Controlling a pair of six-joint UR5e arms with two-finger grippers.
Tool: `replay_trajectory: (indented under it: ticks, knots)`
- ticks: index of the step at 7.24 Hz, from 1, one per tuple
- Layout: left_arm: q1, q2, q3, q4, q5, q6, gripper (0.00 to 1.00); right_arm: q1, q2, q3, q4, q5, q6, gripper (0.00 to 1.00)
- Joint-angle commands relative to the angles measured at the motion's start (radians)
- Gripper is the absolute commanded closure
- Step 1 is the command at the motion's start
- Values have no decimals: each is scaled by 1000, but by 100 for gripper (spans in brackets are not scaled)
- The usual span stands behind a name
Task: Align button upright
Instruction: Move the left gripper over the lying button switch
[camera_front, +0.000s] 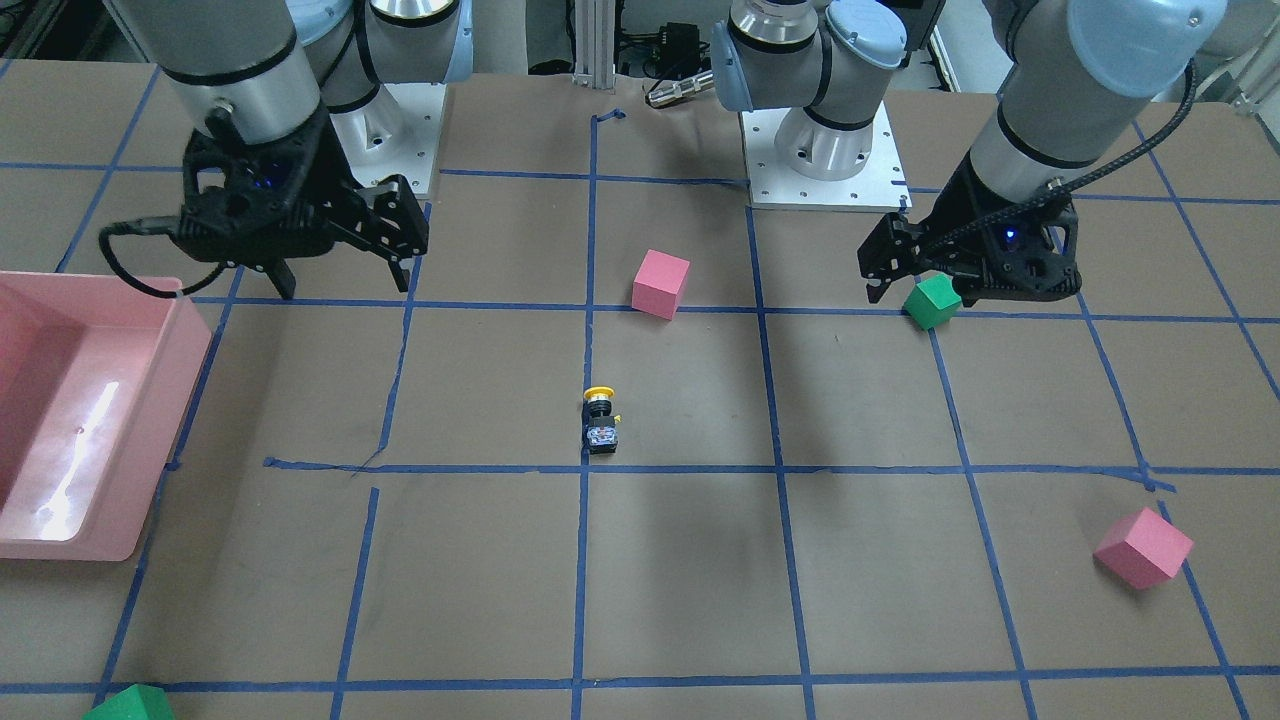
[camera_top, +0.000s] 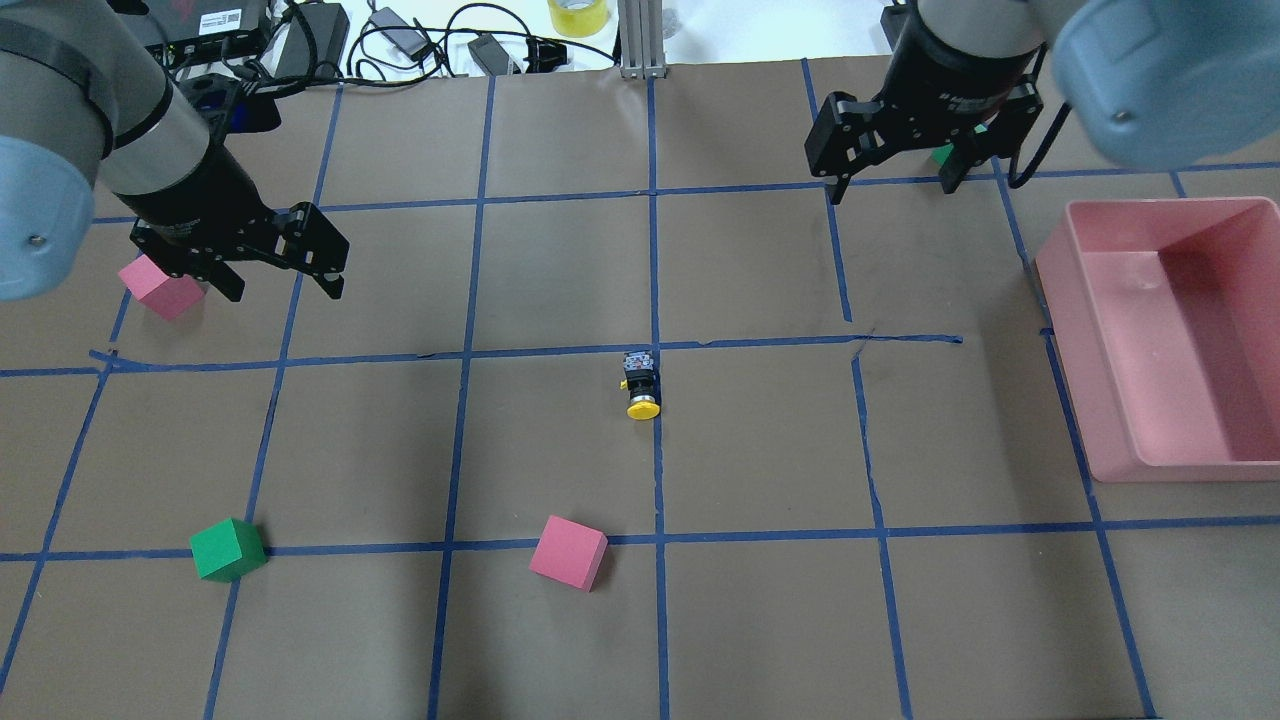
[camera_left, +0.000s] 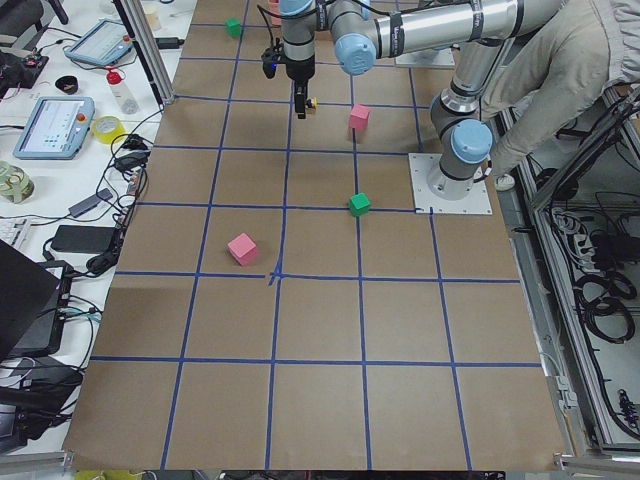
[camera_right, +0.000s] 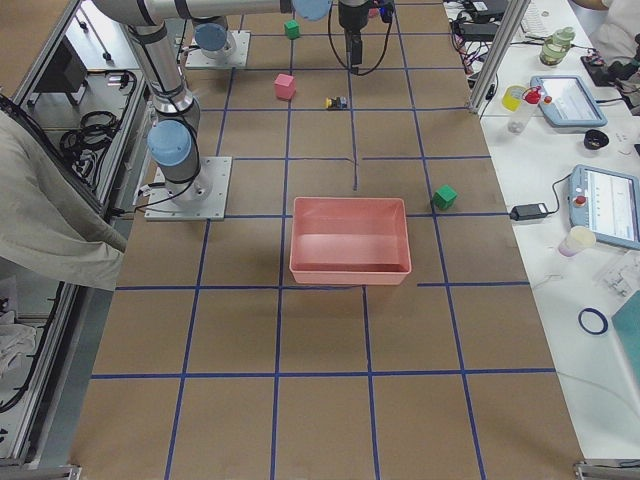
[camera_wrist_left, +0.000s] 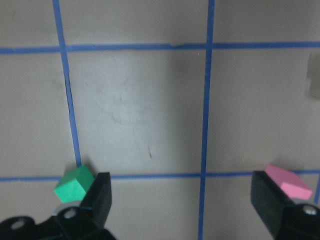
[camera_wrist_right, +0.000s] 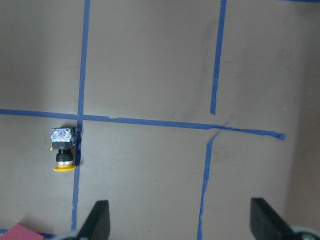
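The button (camera_front: 600, 420) lies on its side on a blue tape line near the table's middle, with its yellow cap toward the robot and its base block away from it. It also shows in the overhead view (camera_top: 641, 383) and the right wrist view (camera_wrist_right: 63, 152). My left gripper (camera_top: 285, 290) is open and empty, held above the table far off to the button's left; it also shows in the front-facing view (camera_front: 915, 290). My right gripper (camera_top: 893, 190) is open and empty, raised beyond the button on the right side (camera_front: 345, 288). Neither gripper touches anything.
A pink bin (camera_top: 1060, 270) stands at the table's right. A pink cube (camera_top: 568, 552) and a green cube (camera_top: 228, 549) lie near the robot's side. Another pink cube (camera_top: 160, 288) sits by the left gripper. Another green cube (camera_top: 942, 155) is partly hidden behind the right gripper.
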Motion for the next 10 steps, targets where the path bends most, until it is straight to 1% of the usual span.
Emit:
replay_trajectory:
  ticks: [1,2,3,4,5,6,7,8,9,10]
  knots:
    - [-23,-27,-11,122,-9,-10,0,-9,1,-35,53,4,-15,0]
    - [-55,-31,-16,191,-8,-16,0,-10,1,-35,54,-1,-17,0]
    - [-87,-54,-31,327,-9,-16,0,-10,1,-35,59,-10,-24,0]
    - [-145,-65,-57,419,-8,-25,0,-10,0,-35,63,-46,-55,0]
    - [-235,-80,-117,569,-6,-121,0,-10,1,-35,59,-51,-55,0]
    - [-311,-100,-204,748,-3,-207,0,-10,1,-35,63,-53,-54,0]
    - [-359,-114,-270,887,-8,-323,0,-10,1,-33,66,-53,-52,0]
    - [-427,-119,-304,944,5,-429,0,-10,1,-33,68,-51,-52,0]
    - [-492,-134,-329,954,8,-521,0,-10,1,-27,68,-50,-52,0]
    - [-538,-152,-358,999,6,-679,0,-10,1,-26,68,-50,-52,0]
